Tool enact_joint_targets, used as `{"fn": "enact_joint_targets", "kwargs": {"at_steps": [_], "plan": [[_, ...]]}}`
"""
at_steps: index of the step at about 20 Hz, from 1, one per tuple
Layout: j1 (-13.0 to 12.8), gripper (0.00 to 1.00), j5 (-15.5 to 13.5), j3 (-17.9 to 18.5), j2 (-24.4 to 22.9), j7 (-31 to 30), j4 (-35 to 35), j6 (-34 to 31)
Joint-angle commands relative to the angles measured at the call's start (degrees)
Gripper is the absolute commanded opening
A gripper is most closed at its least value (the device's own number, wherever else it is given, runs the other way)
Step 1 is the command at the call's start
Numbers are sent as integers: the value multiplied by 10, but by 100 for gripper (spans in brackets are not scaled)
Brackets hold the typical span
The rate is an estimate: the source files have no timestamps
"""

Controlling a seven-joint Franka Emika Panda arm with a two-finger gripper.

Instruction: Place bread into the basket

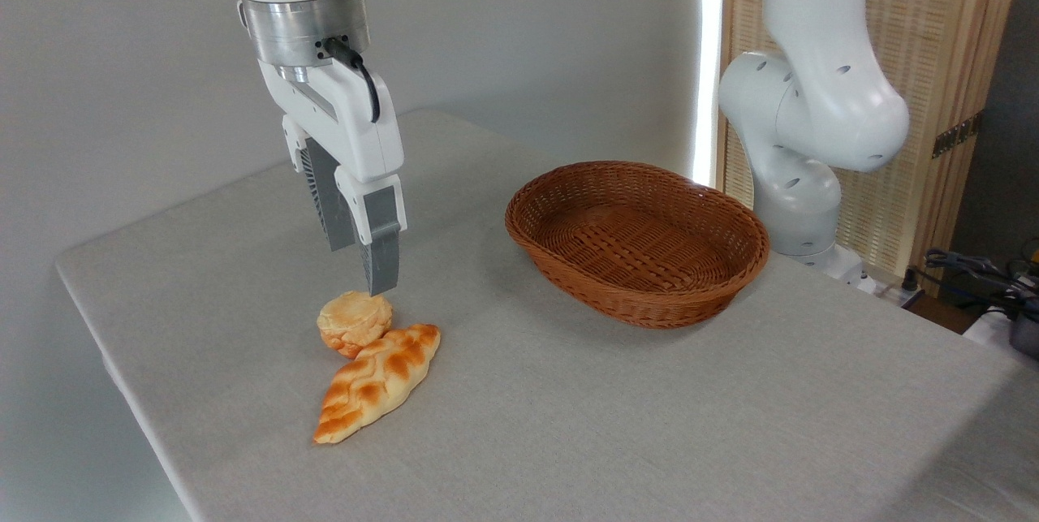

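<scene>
The bread (354, 322), a small round pale-golden bun with a darker orange base, rests on the grey table left of centre. My gripper (359, 270) hangs well above it, fingers pointing down. The near grey finger (380, 258) ends well above the bun. A gap shows between the two fingers and nothing is held in it. The basket (637, 242), an oval reddish-brown wicker one, stands to the right of the bun, well apart from the gripper, with nothing inside.
A longer braided loaf (377, 381) with orange-brown stripes lies against the bun's front right side. The arm's white base (799, 140) rises behind the basket at the right. The table's left edge (105, 343) runs close to the breads. Cables lie at far right.
</scene>
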Motion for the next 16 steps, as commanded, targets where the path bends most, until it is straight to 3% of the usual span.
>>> {"fn": "enact_joint_targets", "kwargs": {"at_steps": [1, 10, 13, 16], "plan": [[-4, 100, -3, -1, 1, -1, -1, 8], [-8, 100, -2, -4, 7, 4, -1, 16], [-11, 100, 29, -21, 11, -5, -2, 16], [-12, 100, 33, -23, 16, -5, -1, 22]]}}
